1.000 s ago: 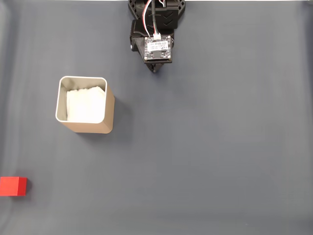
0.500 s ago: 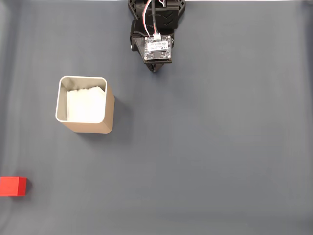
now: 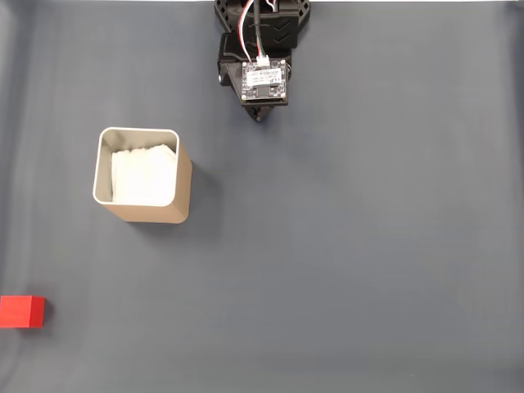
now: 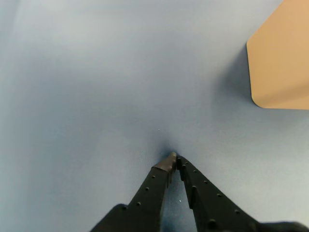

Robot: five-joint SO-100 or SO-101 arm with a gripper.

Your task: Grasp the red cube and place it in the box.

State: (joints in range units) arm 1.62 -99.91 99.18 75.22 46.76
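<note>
The red cube (image 3: 22, 312) lies at the far left edge of the fixed view, low down, well below the box. The box (image 3: 142, 174) is tan with a silvery inner wall and white lining, left of centre; its tan side (image 4: 282, 58) fills the upper right corner of the wrist view. My gripper (image 3: 260, 115) hangs at the top centre of the fixed view, folded back near the arm's base, far from both. In the wrist view the gripper (image 4: 174, 157) is shut, its black fingertips touching, nothing between them.
A plain grey-blue mat (image 3: 352, 246) covers the whole table. The arm's base (image 3: 262, 20) sits at the top edge. Open mat lies between the gripper, the box and the cube.
</note>
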